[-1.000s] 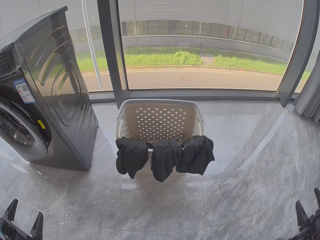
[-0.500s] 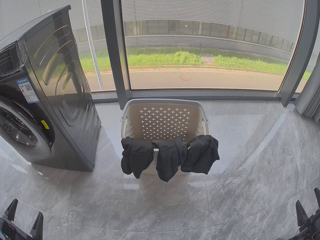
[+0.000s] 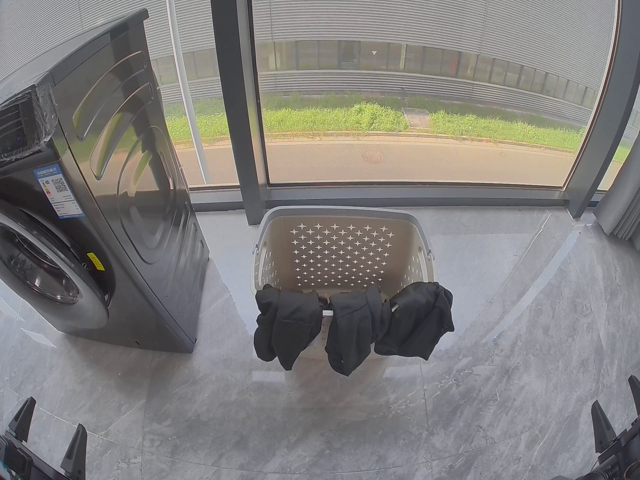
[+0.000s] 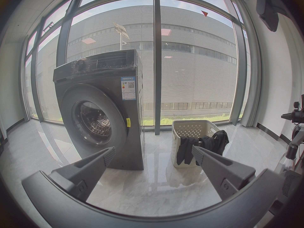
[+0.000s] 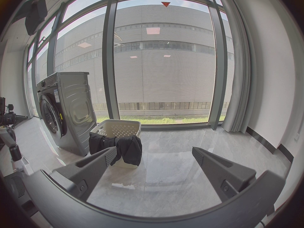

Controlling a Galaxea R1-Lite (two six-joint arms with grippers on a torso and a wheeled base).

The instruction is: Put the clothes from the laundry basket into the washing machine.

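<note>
Grey marble floor before a tall window: the washing machine stands at left; the left hand sits low, spread open; dark clothes drape the laundry basket along its near rim, roughly midway to the equally spread right hand.

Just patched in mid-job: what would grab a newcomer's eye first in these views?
Black clothes hang in three bunches over the near rim of the pale laundry basket, which stands on the floor by the big window. The dark washing machine stands beside it, on the robot's left. The left end effector and right end effector are open, low near the robot, well short of the clothes.
</note>
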